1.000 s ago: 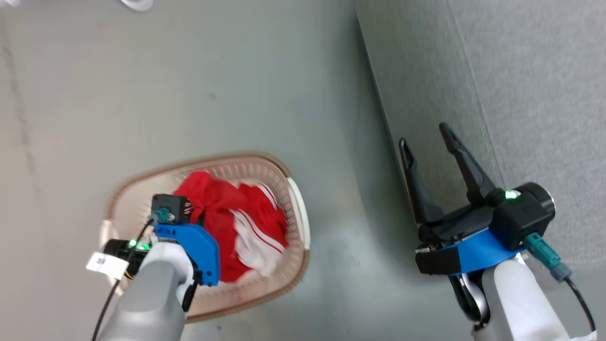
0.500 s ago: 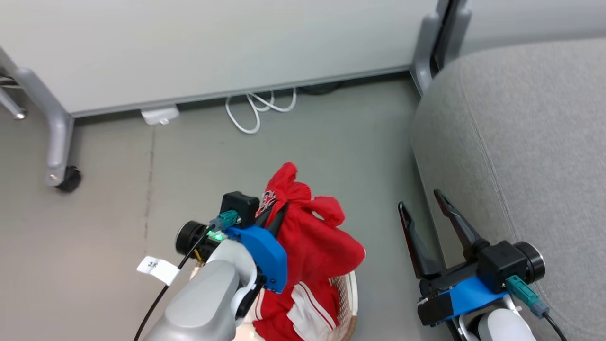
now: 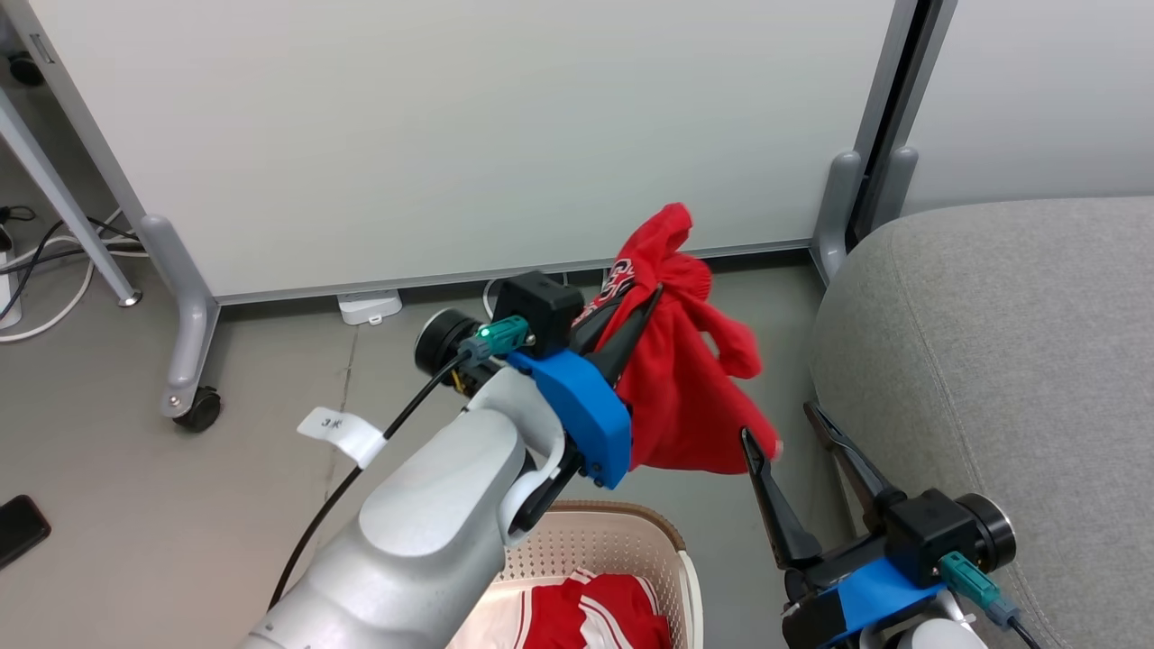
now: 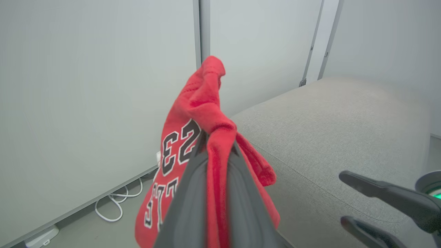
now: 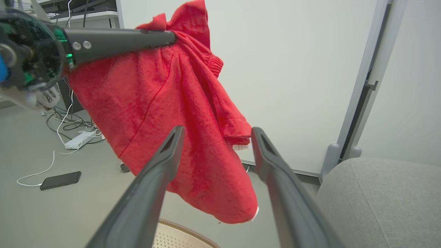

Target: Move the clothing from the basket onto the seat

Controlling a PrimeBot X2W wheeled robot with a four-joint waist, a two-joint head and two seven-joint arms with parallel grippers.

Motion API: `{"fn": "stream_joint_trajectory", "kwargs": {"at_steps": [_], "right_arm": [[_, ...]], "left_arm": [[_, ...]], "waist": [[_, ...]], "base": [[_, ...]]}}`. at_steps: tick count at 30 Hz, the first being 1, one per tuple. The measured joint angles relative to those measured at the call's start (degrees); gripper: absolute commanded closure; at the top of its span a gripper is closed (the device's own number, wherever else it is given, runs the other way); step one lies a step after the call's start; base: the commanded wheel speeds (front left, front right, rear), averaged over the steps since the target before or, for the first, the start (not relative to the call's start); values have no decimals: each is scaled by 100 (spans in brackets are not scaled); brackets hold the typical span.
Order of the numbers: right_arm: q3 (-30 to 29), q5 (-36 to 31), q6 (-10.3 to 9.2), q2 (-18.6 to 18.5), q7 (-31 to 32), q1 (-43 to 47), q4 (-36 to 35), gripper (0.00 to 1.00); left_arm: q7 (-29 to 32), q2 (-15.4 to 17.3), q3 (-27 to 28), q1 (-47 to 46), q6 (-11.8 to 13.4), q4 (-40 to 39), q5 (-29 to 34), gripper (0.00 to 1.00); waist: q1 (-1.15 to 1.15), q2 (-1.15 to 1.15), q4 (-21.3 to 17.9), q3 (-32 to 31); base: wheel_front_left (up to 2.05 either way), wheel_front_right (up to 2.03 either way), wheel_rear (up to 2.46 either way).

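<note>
Grey floor [image 3: 135, 505], white partition [image 3: 451, 135] behind. Left claw [image 3: 651, 293] is pinched shut on the red lettered garment [image 3: 685, 388], which hangs clear above the basket [image 3: 631, 514] — the seat [image 3: 992, 361] lies to that claw's right, past the wide, empty right claw [image 3: 777, 422]. Striped garment [image 3: 595, 617] sits below in the basket.

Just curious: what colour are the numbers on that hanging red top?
Black, outlined in white; the left wrist view shows the red top best.
</note>
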Motion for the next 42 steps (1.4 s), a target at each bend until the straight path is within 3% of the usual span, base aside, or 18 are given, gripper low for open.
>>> {"fn": "stream_joint_trajectory", "kwargs": {"at_steps": [20,29,42], "right_arm": [[41,-55,0,0,345,-220,266,0],[-12,-42,0,-1,626,-878,1157,0],[248,38,1,-2,497,-2113,2630,0]], "left_arm": [[-164,-15,-569,-442,0,127,-448,100],[-212,-16,-831,-543,0,83,-619,100],[-270,-16,-1103,-747,0,19,-857,100]], "waist": [[2,0,-126,0],[2,0,-34,116],[2,0,39,229]], "base": [[0,0,0],[0,0,0],[0,0,0]]}}
